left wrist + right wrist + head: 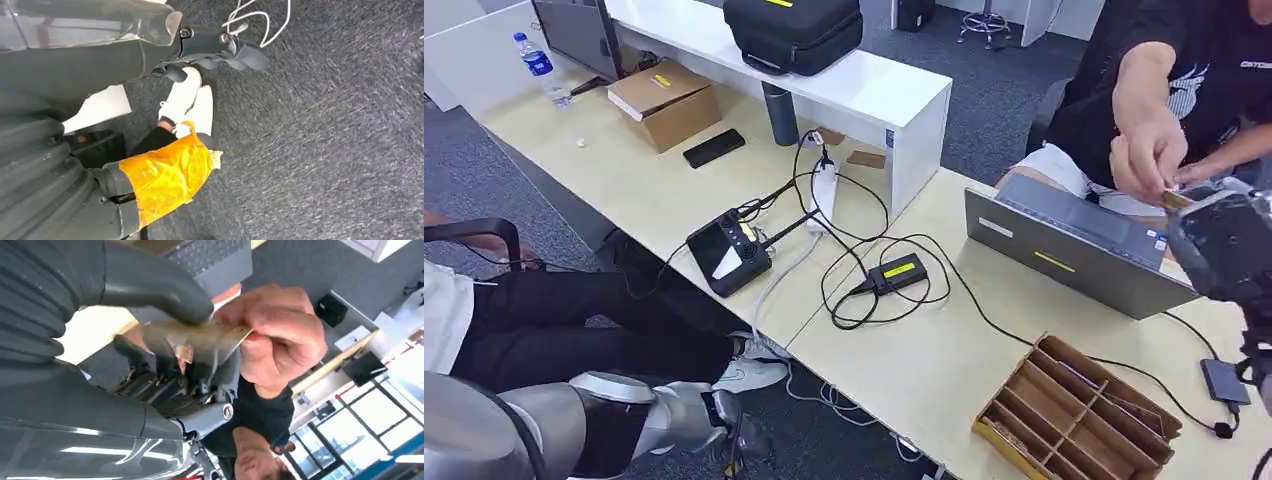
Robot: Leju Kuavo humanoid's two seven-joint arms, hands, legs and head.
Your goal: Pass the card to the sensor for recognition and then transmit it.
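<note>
Shirt print: white lettering on the black T-shirt (1214, 70) of the person at my 2 o'clock. It seems to begin "CIST"; the rest runs off the edge.
Yellow labels: one each on the carton (664, 100) at 10 o'clock, the black case (794, 30) at 12 o'clock, the laptop lid (1064, 255) at 3 o'clock and the sensor (897, 272) near the middle. All are too small for me to read.
Water bottle (539, 65): blue wrapper at 10 o'clock, wording unreadable.
Card (200, 337): blurred between the fingers of my right hand (150, 290); I can read no print on it.
</note>
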